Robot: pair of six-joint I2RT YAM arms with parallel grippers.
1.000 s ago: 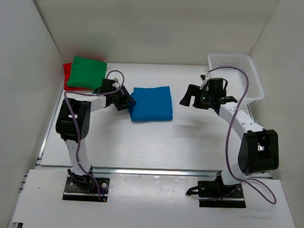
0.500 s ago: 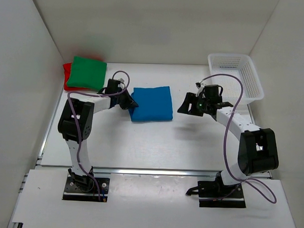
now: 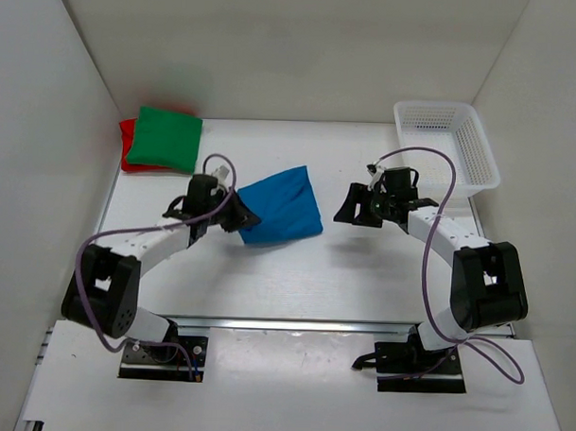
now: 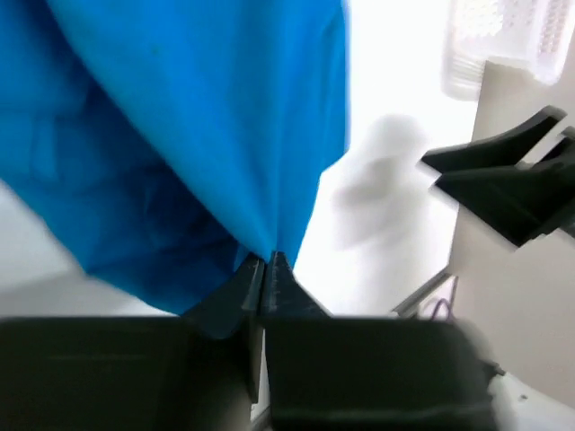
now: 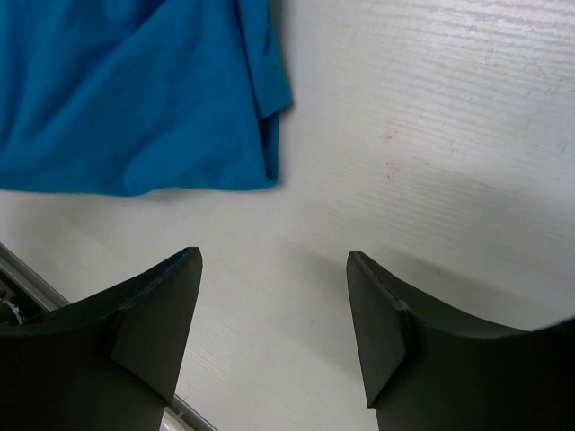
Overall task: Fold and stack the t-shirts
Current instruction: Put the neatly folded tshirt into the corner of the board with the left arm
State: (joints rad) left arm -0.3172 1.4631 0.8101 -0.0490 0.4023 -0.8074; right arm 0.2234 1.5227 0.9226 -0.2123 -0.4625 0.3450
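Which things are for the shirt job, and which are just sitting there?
For the job: blue t-shirt, pinched in the left gripper; green t-shirt; red t-shirt beneath it.
Just sitting there: white mesh basket.

Pretty sure this is a robotics lab test cell, not a home or shop. Plain white panel walls [image 3: 294, 55] box in a flat white tabletop [image 3: 343, 265] on three sides. Two small black-and-white robot arms, left [image 3: 145, 244] and right [image 3: 448, 231], are bolted on black base plates [image 3: 165, 356] beside a bare metal rail [image 3: 294, 323] at the near edge, with a loose purple-grey cable [image 3: 427, 150] looping off the right one.
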